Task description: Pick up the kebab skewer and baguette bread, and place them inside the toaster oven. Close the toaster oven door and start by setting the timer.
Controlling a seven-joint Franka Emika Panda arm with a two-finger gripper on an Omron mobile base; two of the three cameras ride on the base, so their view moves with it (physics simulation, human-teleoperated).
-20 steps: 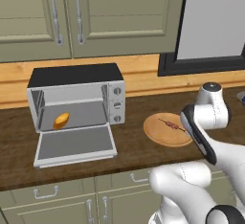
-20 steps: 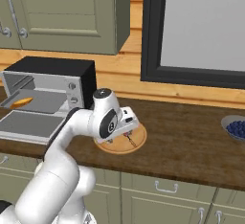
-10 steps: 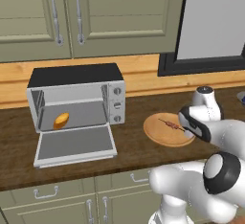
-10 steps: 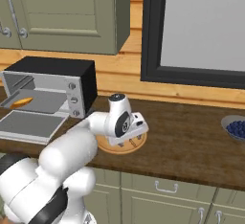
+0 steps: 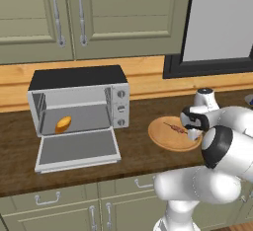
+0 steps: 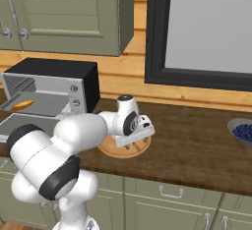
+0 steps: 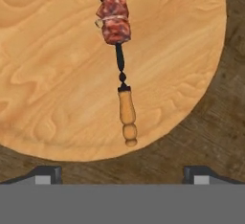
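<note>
A kebab skewer (image 7: 118, 50) with lumpy red meat and a turned wooden handle lies on a round, grained wooden plate (image 7: 52, 89), handle toward six o'clock. The gripper (image 7: 122, 173) hovers just above, jaws spread wide and empty. A golden oval baguette bread (image 5: 63, 124) sits inside the boxy silver toaster oven (image 5: 79, 96).

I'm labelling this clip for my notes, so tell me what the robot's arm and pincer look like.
The arm is made of glossy white rounded segments with dark grey to black bands at the joints. A white cylindrical wrist carries a round dark disc on its side. The pincer ends in two small dark grey, blocky finger tips. No cables or markings are visible.
</note>
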